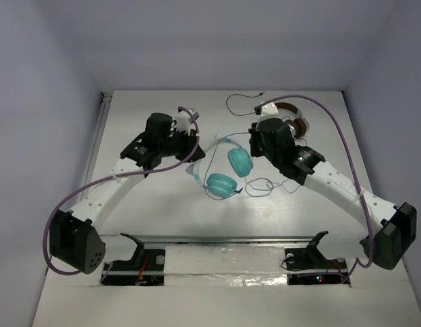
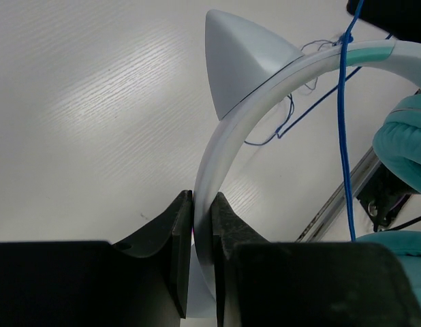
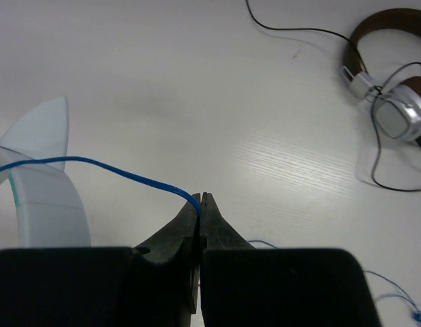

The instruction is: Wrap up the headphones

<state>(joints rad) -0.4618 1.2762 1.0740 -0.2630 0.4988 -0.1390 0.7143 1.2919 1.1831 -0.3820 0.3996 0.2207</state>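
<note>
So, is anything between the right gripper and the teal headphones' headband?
Nothing visible. The blue cable runs clear from the right gripper to the headband. The brown headphones lie off to the side, apart.

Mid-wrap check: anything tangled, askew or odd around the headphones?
Nothing damaged. The loose blue cable lies in a messy squiggle beside the teal ear cups, and a brown headset with its black cord sits just behind. Left hand clamps the headband; right hand pinches the cable.
</note>
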